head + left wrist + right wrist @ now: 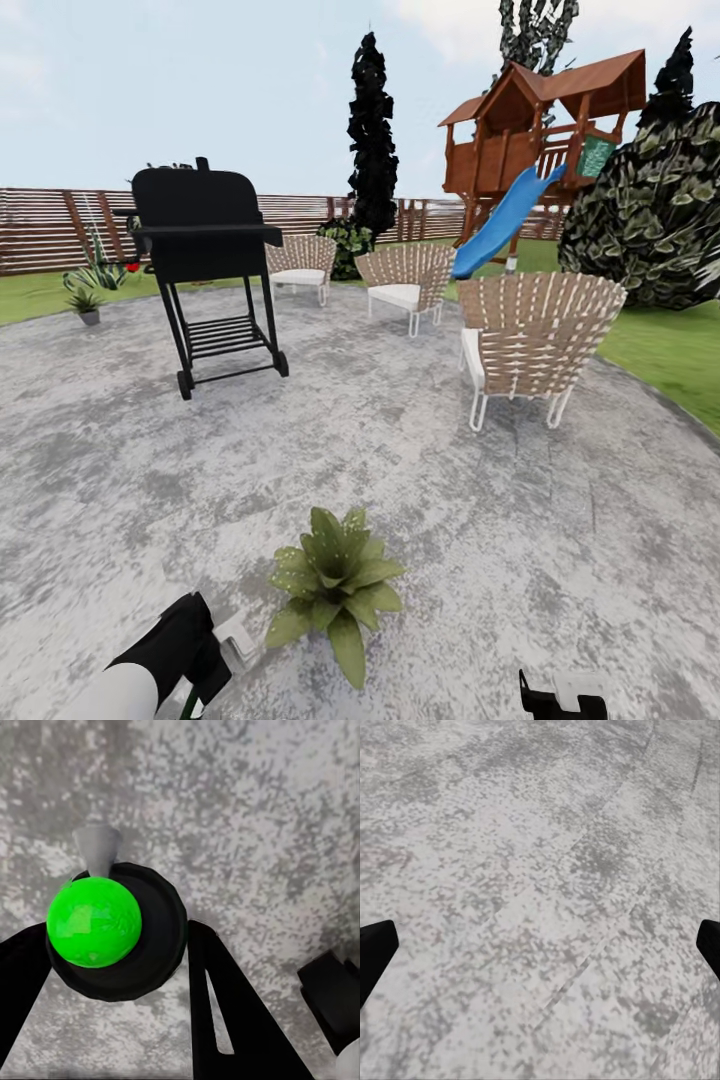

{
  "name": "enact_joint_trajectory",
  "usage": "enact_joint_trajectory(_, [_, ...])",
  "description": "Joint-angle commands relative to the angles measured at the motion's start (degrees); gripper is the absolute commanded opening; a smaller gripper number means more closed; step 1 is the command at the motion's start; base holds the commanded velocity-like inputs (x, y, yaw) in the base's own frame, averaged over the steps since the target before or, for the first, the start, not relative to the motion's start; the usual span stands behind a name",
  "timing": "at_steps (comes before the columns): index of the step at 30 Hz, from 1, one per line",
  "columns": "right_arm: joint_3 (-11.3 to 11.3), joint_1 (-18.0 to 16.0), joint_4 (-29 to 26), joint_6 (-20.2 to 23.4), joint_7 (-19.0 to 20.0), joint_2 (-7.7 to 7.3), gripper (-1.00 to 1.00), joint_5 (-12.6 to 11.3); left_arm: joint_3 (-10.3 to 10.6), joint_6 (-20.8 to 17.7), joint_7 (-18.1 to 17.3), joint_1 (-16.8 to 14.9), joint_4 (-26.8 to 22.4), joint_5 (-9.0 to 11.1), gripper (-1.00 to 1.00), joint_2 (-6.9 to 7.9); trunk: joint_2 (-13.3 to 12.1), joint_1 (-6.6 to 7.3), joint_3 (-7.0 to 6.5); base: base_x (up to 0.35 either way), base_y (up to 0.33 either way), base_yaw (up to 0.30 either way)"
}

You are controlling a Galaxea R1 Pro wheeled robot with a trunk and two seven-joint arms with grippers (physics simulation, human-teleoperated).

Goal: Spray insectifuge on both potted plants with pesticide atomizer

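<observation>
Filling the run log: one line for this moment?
left gripper: shut on atomizer | right gripper: open | plant: specks on leaves

Grey speckled paving, black grill, three woven chairs, slat fence, wooden playhouse.

The left arm shows a smooth white forearm shell ending in a matte black wrist housing, rounded and bulky; beyond it sits a small white block with squared edges. The left gripper has flat black fingers, wedge-shaped and widening toward the base; one carries a narrow slot cut lengthwise through it (pale ground shows through). The right gripper is a black body, angular in outline, capped by a white piece with rounded corners; in the right wrist view its fingertips appear as plain black tips at either edge, unmarked; no cables or screws can be made out.
</observation>
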State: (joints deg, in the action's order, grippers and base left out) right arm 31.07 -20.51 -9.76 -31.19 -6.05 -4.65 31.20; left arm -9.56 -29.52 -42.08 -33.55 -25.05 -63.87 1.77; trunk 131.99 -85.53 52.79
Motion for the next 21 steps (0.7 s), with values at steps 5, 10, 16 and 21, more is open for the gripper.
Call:
enact_joint_trajectory(5, [0.22,-0.05,0.10,-0.19,-0.36,-0.01,1.00,0.62,-0.32,-0.25,-0.37,-0.03,-0.05,-0.38,-1.00,-0.11,0.02,0.01,0.05,0.000,-0.001,0.276])
enact_joint_trajectory(10, [0.22,-0.05,0.10,-0.19,-0.36,-0.01,1.00,0.62,-0.13,-0.19,-0.37,-0.03,0.23,-0.41,-1.00,-0.26,0.02,0.01,0.05,0.053,-0.132,0.188])
enact_joint_trajectory(16, [0.22,-0.05,0.10,-0.19,-0.36,-0.01,1.00,0.62,-0.14,-0.18,-0.37,-0.03,0.09,-0.45,-1.00,-0.19,0.02,0.01,0.05,0.083,-0.249,0.011])
enact_joint_trajectory(21, [0.22,-0.05,0.10,-0.19,-0.36,-0.01,1.00,0.62,-0.11,-0.18,-0.37,-0.03,0.01,-0.47,-1.00,-0.19,0.02,0.01,0.05,-0.112,-0.197,0.082])
